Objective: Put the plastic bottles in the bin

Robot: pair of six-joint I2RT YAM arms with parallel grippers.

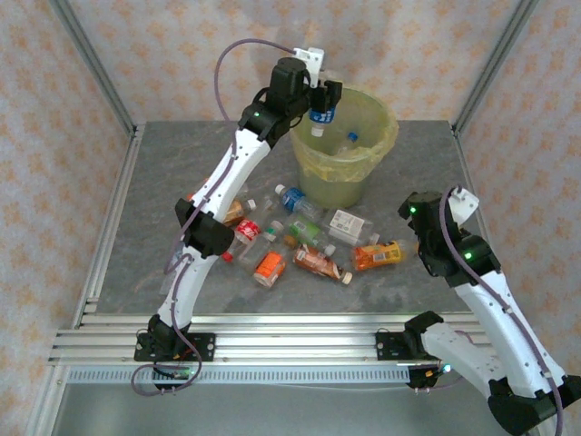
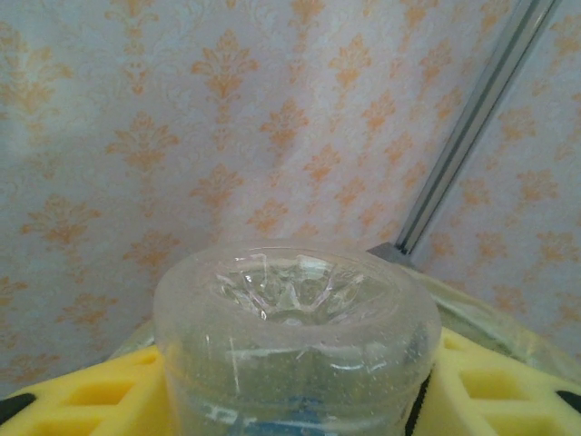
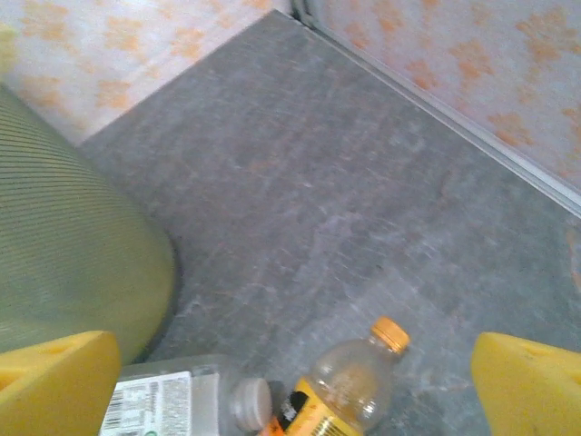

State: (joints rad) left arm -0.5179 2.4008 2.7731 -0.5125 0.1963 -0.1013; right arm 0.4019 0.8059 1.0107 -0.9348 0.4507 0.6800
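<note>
Top external: one bottle [image 1: 350,141] lay in the bin [image 1: 386,136], a second bottle [image 1: 321,115] hung between the left gripper [image 1: 320,102] jaws above it, grip unclear; roughly nine bottles [image 1: 318,262] remained at the table [image 1: 163,182] middle; right gripper [image 3: 290,363] gaped empty.

The bin [image 1: 343,182], a round pale yellow-green wastebasket lined with a yellowish bag, stands upright with a blue-capped bottle [image 1: 350,141] lying inside it. A blue-labelled bottle [image 1: 320,116] hangs upside down over the bin's left rim, its clear base uppermost. The other bottles lie on their sides in front of the bin, among them a white-labelled bottle [image 1: 349,223], an orange-labelled bottle [image 1: 377,255] and a red-labelled bottle [image 1: 245,232].
</note>
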